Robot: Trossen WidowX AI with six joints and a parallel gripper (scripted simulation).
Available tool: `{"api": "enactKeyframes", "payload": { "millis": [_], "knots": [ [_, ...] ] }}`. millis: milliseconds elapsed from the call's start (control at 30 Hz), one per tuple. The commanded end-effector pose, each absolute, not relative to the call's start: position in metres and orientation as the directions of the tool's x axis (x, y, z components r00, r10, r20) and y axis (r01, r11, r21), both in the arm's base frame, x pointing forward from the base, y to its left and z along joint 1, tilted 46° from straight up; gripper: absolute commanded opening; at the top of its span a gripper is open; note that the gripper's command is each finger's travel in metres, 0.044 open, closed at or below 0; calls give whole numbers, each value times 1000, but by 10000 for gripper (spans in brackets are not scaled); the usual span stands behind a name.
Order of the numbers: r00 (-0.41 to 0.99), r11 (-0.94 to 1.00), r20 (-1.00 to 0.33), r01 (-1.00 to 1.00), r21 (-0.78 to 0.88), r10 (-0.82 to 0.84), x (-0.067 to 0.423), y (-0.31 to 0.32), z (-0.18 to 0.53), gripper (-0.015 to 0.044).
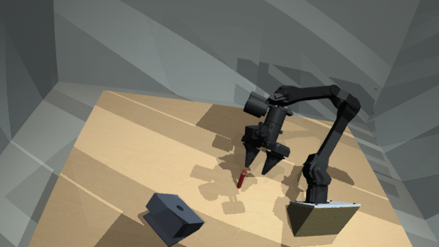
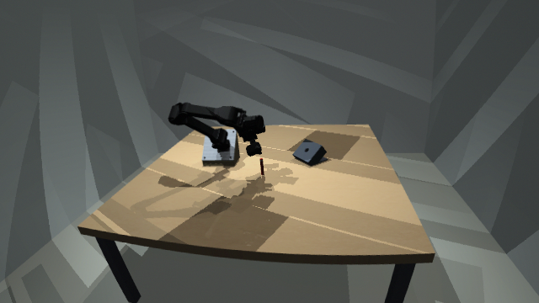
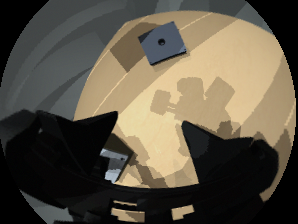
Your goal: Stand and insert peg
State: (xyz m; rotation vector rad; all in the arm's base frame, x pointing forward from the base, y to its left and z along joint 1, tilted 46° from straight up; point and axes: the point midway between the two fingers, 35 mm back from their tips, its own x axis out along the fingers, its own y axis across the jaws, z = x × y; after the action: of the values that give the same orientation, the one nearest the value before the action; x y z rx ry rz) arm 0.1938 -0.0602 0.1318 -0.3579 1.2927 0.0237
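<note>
near the middle of the table [image 2: 345, 219] i see the peg [image 1: 241, 179] standing upright on its plain end, its pale band at the top, nothing touching it. the sloped panel [image 1: 173, 217] sits well apart from it, close to one table edge in the top view, its hole [image 1: 179, 207] facing up and unblocked. between peg and panel there is bare wood crossed by shadows. the base plate [image 1: 350, 206] stands on the peg's other side, also near that edge.

my arm rises from the base, bends at the elbow and reaches back over the table, the wrist pointing down. the gripper [image 1: 260, 165] hangs just above and a little beside the peg's banded end, its fingers spread wide and holding nothing. from the wrist camera i see both fingertips framing the table, with the panel beyond; the peg is not in that view.
</note>
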Motion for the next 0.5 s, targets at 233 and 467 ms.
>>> {"api": "enactKeyframes", "payload": {
  "millis": [233,467],
  "knots": [
    [43,890,-912,-202,-409,-409,194,-71,131,440],
    [-47,794,-811,-242,-557,-583,203,-76,139,440]
  ]
}}
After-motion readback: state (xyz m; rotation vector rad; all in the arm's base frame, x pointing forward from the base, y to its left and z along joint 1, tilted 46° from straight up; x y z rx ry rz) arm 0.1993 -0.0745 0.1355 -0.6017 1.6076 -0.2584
